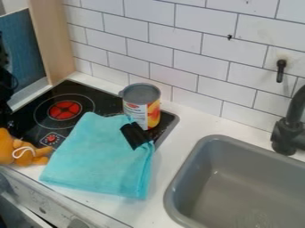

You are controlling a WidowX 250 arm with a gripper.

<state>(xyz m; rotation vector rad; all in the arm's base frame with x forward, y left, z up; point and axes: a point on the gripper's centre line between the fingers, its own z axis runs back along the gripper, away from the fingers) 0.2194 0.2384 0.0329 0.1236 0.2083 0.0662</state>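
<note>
My dark end effector [6, 91] is sitting at the left edge, beside the stove [94, 92]; it is set wide open, but I cannot tell whether it is holding anything. An orange soft toy [22, 150] with a white loop is lying at the near left, nearest to me; a folded turquoise cloth [98, 153] is spreading over the stove's near right part and the white tabletop [166, 156], with black strips [136, 135] lying across its far right corner; a tin can [142, 106] is standing upright just behind that corner; the grey sink [238, 180] is lying to the right. If the cloth were dragged or lifted carelessly, its corner could be catching the can and tipping it; a low sweep from me could be pushing the toy off the near edge. The can's label is showing a red patch, a pale panel and orange artwork, its lettering being too small to tell.
</note>
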